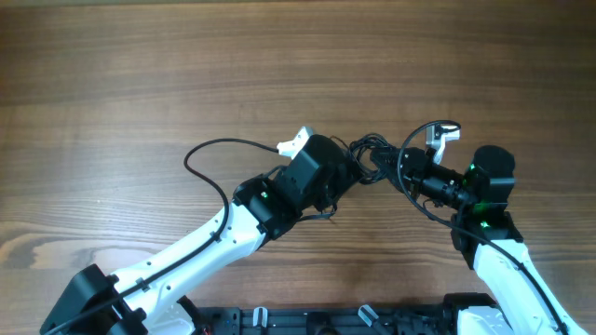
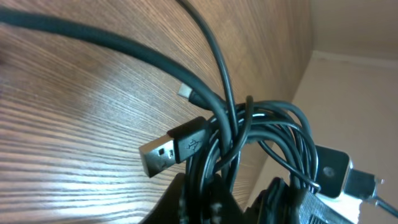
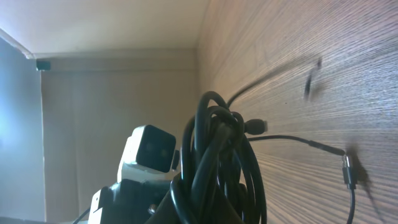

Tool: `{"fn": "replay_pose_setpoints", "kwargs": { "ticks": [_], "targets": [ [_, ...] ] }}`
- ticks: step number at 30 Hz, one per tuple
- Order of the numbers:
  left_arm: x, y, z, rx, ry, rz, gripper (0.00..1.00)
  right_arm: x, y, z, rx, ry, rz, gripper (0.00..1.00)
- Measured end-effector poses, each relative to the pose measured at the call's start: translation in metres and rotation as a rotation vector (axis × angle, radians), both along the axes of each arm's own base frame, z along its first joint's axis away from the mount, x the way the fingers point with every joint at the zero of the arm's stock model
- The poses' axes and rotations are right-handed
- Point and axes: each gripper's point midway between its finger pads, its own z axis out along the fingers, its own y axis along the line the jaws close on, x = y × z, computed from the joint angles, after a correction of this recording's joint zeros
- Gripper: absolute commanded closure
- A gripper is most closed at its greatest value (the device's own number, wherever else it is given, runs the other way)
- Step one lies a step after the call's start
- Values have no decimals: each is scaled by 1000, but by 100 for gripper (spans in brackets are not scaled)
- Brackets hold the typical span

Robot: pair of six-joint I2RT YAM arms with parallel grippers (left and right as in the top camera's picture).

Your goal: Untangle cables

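- Cables form one tight black knot near the middle of the worktop, a little toward its right edge, between the two grippers.
- Thin loops cross and wrap over one another. In the left wrist view we see a USB plug with a silver end poking out of the side of the bunch.
- In the right wrist view we see one strand leave the knot and run across the wood to a small plug, which lies well apart from the rest.
- On the knot's left side we see the left gripper. Its fingers press in on the strands from both sides and pinch them.
- On the knot's right side we see the right gripper. Its jaws are pressed together on the strands, which rise out of them in a thick bunch.
- Around all this we see only bare wood grain out to the far edge.
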Motion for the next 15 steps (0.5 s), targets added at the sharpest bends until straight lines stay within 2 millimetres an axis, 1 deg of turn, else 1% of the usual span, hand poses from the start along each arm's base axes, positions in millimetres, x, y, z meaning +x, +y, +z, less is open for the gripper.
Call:
{"fn": "replay_pose_setpoints", "kwargs": {
  "ticks": [1,2,5,9,14,15],
  "targets": [
    [1,1,-1,7,-3,2,41,0,0,1,2,-5,1,91],
    [1,4,-3,23,-2,6,40,1,0,3,4,-12,0,91],
    [4,10,-7,38,1,15,39,1,0,4,11,-6,-2,91],
    [5,10,-7,41,-3,13,38,0,0,5,35,23,-3,91],
    [7,8,-4,30,-14,13,39,-2,2,6,63,56,10,92],
    [8,7,-2,23,-21,13,41,-4,3,7,67,61,17,91]
  ]
}}
